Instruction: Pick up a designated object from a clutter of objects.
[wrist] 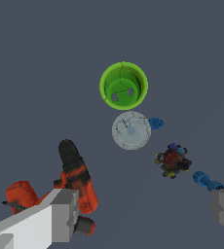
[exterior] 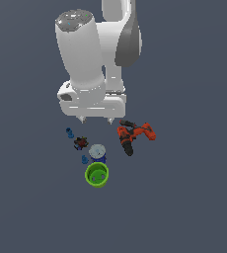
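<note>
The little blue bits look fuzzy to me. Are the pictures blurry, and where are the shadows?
Exterior view: the blue peg is tiny and coarse, its knobs unreadable; no shadows show under the drill or green cup. Wrist view: sharper, peg clearer, flat even light, no glare; the claw is cut off at the edge.

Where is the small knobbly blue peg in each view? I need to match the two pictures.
Exterior view: the small knobbly blue peg lies at the clutter's edge on the exterior view's left, beside the small dark red-black item.
Wrist view: peg beside one end effector finger.
Shared landmark: red-black item.
</note>
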Robot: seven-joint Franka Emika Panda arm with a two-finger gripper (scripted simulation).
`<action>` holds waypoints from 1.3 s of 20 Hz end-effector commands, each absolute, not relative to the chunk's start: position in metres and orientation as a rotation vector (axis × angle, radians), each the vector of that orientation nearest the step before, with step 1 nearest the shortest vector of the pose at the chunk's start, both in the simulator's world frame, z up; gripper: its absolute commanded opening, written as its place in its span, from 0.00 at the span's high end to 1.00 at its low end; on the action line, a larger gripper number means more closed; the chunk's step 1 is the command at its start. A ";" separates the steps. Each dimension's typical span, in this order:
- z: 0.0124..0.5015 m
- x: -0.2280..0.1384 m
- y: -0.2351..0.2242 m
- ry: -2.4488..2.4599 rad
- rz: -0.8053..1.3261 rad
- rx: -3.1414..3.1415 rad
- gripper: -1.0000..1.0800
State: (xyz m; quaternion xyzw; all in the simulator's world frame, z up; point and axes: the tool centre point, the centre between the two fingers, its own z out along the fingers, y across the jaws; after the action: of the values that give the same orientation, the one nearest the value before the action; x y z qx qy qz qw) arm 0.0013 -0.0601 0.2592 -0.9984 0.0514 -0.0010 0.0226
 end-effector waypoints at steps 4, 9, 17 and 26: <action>0.214 -0.012 -0.109 0.215 -0.007 -3.089 0.04; 0.166 -0.038 -0.161 0.280 -0.009 -3.093 0.04; 0.114 -0.081 -0.217 0.358 -0.005 -3.107 0.04; 0.093 -0.105 -0.239 0.392 0.000 -3.117 0.04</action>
State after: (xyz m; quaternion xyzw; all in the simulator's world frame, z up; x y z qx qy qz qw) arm -0.1033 -0.2378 0.0947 -0.9922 0.1244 0.0003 0.0009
